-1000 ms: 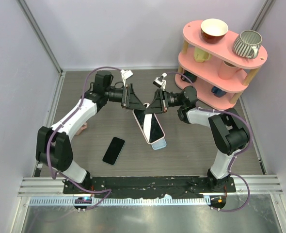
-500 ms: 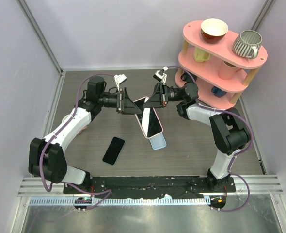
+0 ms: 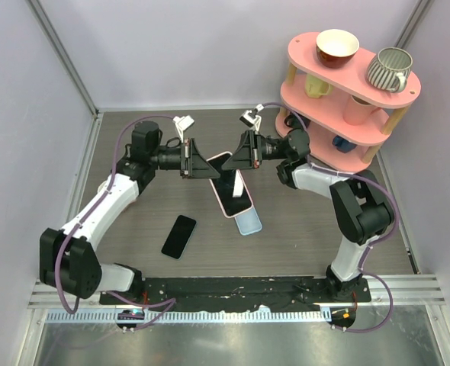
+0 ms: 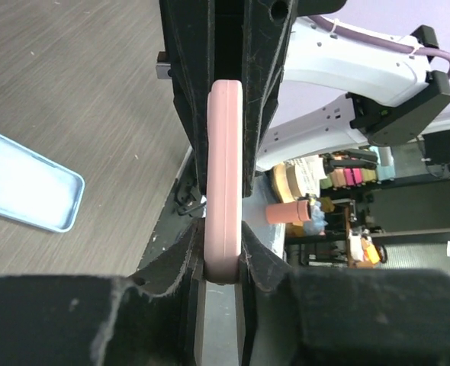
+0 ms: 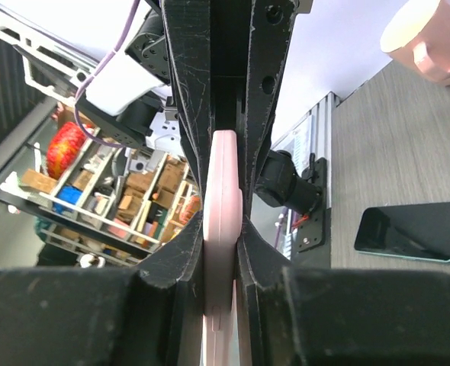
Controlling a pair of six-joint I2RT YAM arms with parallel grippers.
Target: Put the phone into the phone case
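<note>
No brand or label can be read on anything; the coloured boxes behind the arm in the left wrist view are too blurred. The left end effector (image 3: 202,164) and the right end effector (image 3: 238,158) face each other over the middle of the bench (image 3: 111,133). Each is clamped on the far end of the same pink case (image 3: 231,191), which shows a dark screen in its upper face. Both wrist views show that case edge-on and pinched flat between the fingers (image 4: 223,191) (image 5: 223,229). A second ago the pink case hung lower and its near end covered part of the pale blue case (image 3: 248,223). Now it sits closer to the far edge with its gripped end raised, and more of the blue case is uncovered. The left arm is folded more than before. The pale blue case lies open side up on the bench, just nearward of the held case's low end. A black phone (image 3: 179,236) lies face up toward the near edge, left of the middle, where it lay before. A pink shelf (image 3: 316,95) holding cups stands in the far right corner, close behind the right arm. A pink cup (image 5: 431,38) shows beyond the phone in the right wrist view.
</note>
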